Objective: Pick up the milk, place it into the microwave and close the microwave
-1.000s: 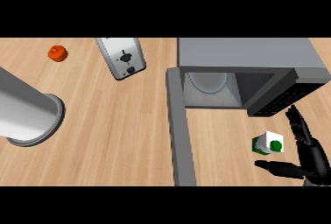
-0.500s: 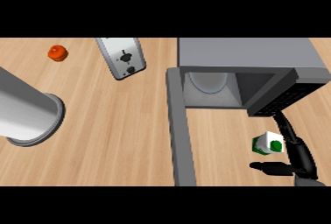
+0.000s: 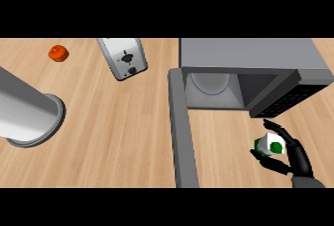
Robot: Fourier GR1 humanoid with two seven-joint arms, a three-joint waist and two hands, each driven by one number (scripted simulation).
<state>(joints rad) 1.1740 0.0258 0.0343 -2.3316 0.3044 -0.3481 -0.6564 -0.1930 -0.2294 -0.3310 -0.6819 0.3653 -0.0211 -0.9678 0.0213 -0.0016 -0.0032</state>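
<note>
- The right hand (image 3: 297, 156) comes in at the lower right corner. Only the hand and a stub of grey wrist show, as the forearm is cut off by the view's edge.
- Its fingers (image 3: 279, 130) curve over the far side of the milk (image 3: 269, 145) and its thumb curls in under the near side, so the hand is grasping the carton.
- The milk is a small white carton with a green mark. Its right side is hidden behind the palm, and it cannot be told whether it stands on the counter (image 3: 117, 145) or is lifted off it.
- The carton sits just in front of the microwave (image 3: 248, 53), below its dark control panel (image 3: 287, 99) and outside the cavity.
- The microwave is open, and its door (image 3: 181, 132) swings out toward the viewer as a long grey strip well left of the hand.
- Inside the cavity a pale round turntable (image 3: 210, 84) shows only in part, with its far half lost under the microwave's roof.
- Further left a toaster (image 3: 122, 57) lies slanted near the top edge, and a small orange-red item (image 3: 58, 53) sits apart from it, too small to identify.
- A large grey cylinder (image 3: 26, 110) enters from the left edge, cut off there, and its nature cannot be told.
</note>
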